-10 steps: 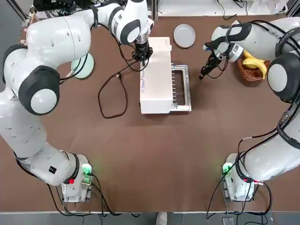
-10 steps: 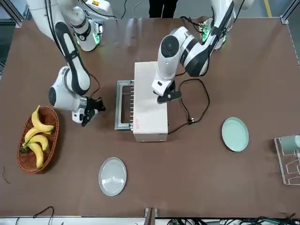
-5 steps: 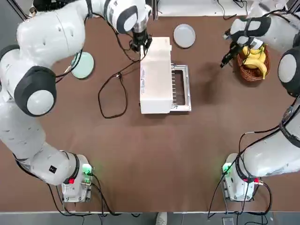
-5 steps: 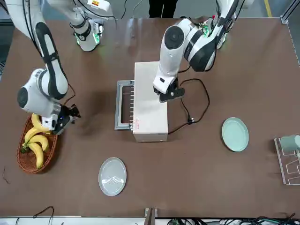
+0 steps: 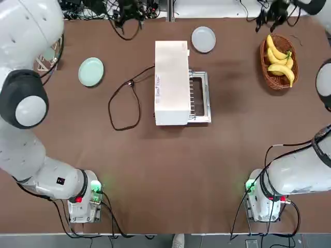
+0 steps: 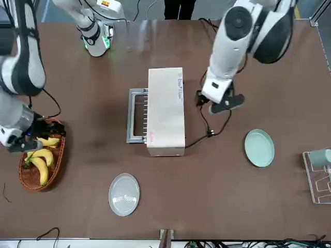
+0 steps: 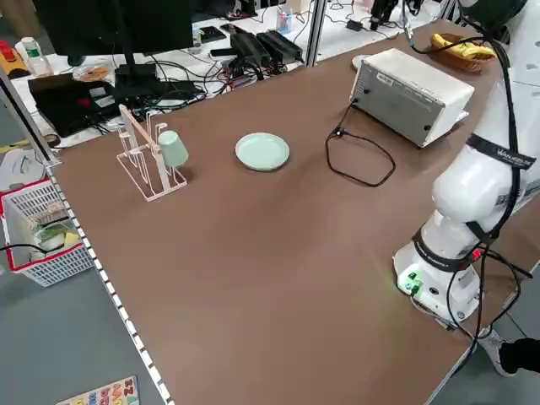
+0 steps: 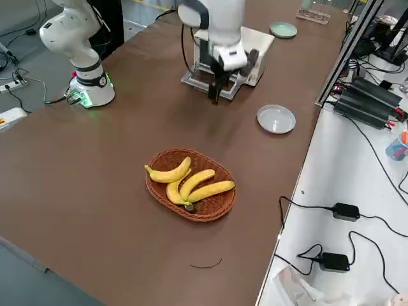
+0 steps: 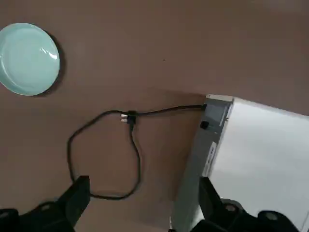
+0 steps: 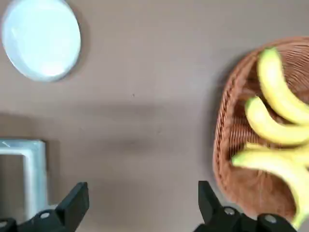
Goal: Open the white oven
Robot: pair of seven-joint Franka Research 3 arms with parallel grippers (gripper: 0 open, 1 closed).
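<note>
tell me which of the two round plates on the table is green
The green plate is the one on the left arm's side of the white oven, beyond its power cord; the other plate, near the oven's open door, is white.

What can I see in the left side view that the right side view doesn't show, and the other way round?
Only the left side view shows all of the wire rack and its green cup.

Only the right side view shows the right gripper, over the open oven door.

Both show the oven, green plate and bananas.
</note>
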